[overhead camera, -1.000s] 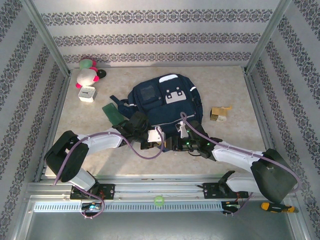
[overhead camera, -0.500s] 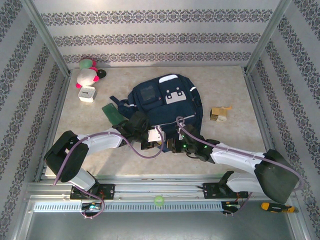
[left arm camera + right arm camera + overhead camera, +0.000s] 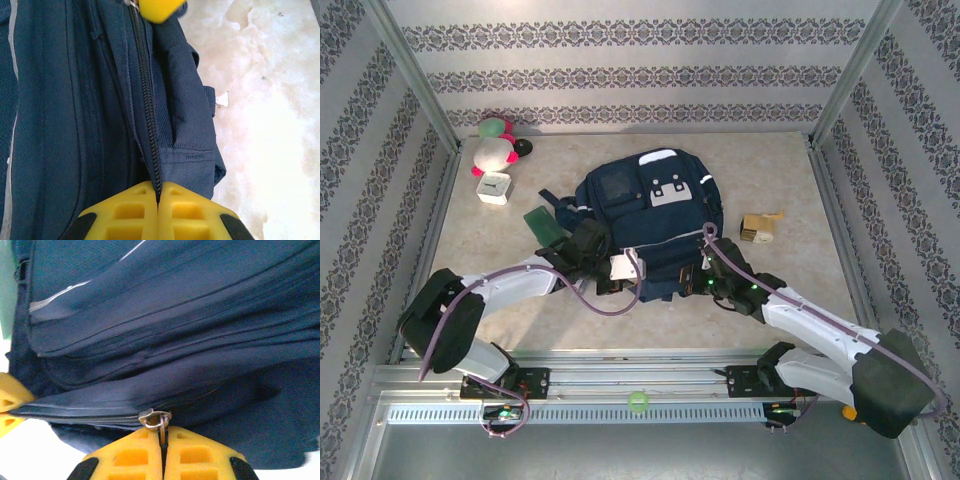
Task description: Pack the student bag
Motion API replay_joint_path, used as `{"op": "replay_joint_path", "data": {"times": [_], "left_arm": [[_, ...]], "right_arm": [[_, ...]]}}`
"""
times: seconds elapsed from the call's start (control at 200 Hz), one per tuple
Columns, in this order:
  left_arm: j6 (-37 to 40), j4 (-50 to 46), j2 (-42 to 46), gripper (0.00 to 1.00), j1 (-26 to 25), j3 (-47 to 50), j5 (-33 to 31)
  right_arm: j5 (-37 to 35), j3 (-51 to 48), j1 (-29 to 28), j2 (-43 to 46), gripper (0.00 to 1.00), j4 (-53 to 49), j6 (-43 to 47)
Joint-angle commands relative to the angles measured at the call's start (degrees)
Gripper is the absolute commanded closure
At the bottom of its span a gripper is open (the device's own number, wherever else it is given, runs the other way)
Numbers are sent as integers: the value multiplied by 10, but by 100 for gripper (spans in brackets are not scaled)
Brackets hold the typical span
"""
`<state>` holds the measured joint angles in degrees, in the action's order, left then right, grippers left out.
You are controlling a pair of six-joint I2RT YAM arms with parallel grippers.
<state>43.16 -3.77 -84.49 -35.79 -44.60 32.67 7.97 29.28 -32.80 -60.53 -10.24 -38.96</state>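
The student bag (image 3: 650,215), a navy backpack with a white stripe and grey buckle patches, lies flat in the middle of the table. My left gripper (image 3: 618,288) is at its near edge. In the left wrist view it (image 3: 158,194) is shut on the bag's fabric (image 3: 75,100) right at the zipper seam (image 3: 147,100). My right gripper (image 3: 698,286) is at the same edge, a little to the right. Its yellow fingers (image 3: 163,434) are shut on the metal zipper pull (image 3: 156,418) of the bag (image 3: 175,315).
A plush toy (image 3: 495,145) and a small white box (image 3: 495,187) sit at the back left. A green flat object (image 3: 545,225) lies by the bag's left side. A tan block (image 3: 760,228) lies to the right. Metal rails (image 3: 430,230) fence the table.
My right gripper has closed on the zipper pull and shifted to the right along the bag's near edge. The left gripper stayed shut on the seam.
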Motion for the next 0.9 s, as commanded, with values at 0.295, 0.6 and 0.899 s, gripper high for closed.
{"op": "replay_joint_path", "data": {"times": [0.295, 0.6, 0.899], "left_arm": [[-25, -137, 138, 60, 38, 21, -55], [-143, -1, 79, 32, -85, -33, -62], [-128, 71, -35, 39, -103, -54, -97]], "right_arm": [[129, -16, -7, 29, 100, 40, 40], [138, 6, -37, 12, 100, 43, 42], [137, 21, -41, 8, 100, 33, 49]]}}
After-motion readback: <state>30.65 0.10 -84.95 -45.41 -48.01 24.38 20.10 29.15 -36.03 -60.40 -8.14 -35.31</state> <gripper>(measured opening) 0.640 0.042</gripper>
